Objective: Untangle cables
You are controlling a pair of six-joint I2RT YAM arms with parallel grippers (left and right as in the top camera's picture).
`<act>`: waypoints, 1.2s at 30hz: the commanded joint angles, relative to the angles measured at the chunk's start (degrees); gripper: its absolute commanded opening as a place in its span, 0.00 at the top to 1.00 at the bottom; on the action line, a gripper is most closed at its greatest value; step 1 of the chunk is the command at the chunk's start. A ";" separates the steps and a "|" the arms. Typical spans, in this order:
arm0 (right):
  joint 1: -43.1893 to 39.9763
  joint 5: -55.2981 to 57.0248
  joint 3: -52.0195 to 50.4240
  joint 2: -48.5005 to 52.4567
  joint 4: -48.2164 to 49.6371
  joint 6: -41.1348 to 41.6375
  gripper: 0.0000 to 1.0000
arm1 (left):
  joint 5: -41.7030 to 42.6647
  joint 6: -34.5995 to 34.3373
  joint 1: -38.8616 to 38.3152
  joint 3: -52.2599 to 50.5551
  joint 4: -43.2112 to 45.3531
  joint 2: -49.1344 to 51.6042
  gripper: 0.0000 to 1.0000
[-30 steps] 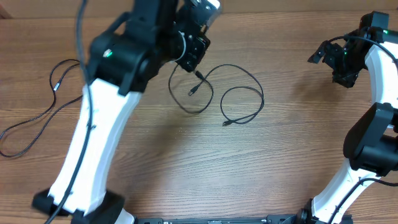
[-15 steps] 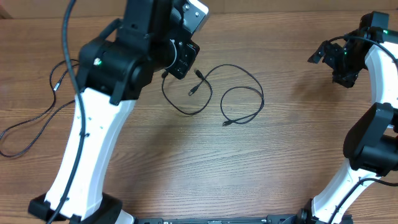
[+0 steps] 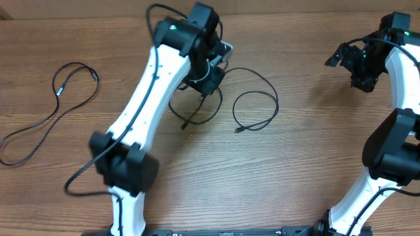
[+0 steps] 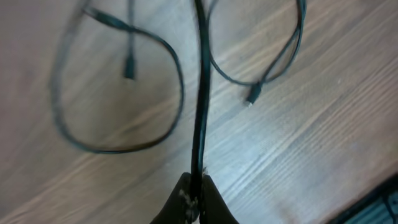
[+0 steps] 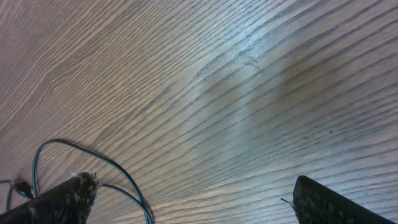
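A thin black cable (image 3: 276,103) lies in crossing loops on the wooden table, right of centre. My left gripper (image 3: 209,84) hangs over its left loops and is shut on one strand. In the left wrist view the gripper (image 4: 196,193) pinches that strand (image 4: 200,93), which runs straight up the frame over a loop (image 4: 180,81). Two plug ends (image 4: 129,67) (image 4: 252,99) lie free. A second black cable (image 3: 97,85) lies apart at far left. My right gripper (image 3: 357,65) is open and empty at far right, over bare wood (image 5: 193,199).
The left arm (image 3: 141,111) stretches diagonally from the front edge to the table's middle. The right arm (image 3: 394,131) stands along the right edge. Thin wires (image 5: 93,165) curve beside the right gripper's left finger.
The left arm has swung from high and close to the camera to low and extended over the cable. The cable's left loop has shifted, with one end now trailing toward the front left.
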 commanded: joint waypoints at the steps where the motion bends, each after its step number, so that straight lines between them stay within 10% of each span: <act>1: -0.15 0.39 0.63 -0.15 0.15 0.17 0.00 | 3.41 -1.01 -0.33 0.11 -1.09 4.07 0.96; 25: -0.15 0.39 0.63 -0.15 0.15 0.17 0.00 | -17.03 -2.97 -2.38 0.07 -11.54 14.75 0.96; 36: -0.15 0.39 0.63 -0.15 0.15 0.17 0.00 | -20.90 -3.39 -1.75 0.07 -11.85 14.75 0.71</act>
